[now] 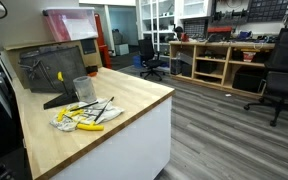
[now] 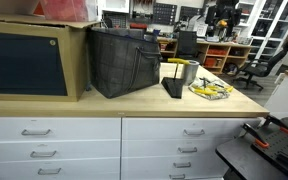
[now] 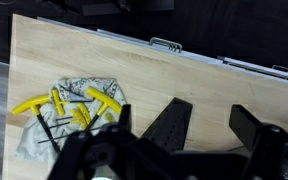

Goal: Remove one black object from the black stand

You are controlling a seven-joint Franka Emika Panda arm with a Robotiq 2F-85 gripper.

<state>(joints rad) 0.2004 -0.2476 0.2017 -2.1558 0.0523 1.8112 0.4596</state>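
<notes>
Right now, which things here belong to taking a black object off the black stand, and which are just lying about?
Job: small black stand; the robot's hand, open.
Lying about: large dark tote bag; small translucent grey cup; yellow-handled tools on a crumpled pale cloth; black office chair.

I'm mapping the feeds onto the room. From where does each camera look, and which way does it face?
An exterior view: off a corner of the wooden counter, looking across it at the black stand; no arm clearly visible.
An exterior view: before the drawers, facing the stand over the counter edge; the robot's black hand shows at the top, right of centre.
Wrist view: above the counter, looking down past the open gripper.
All three share the yellow tools.
</notes>
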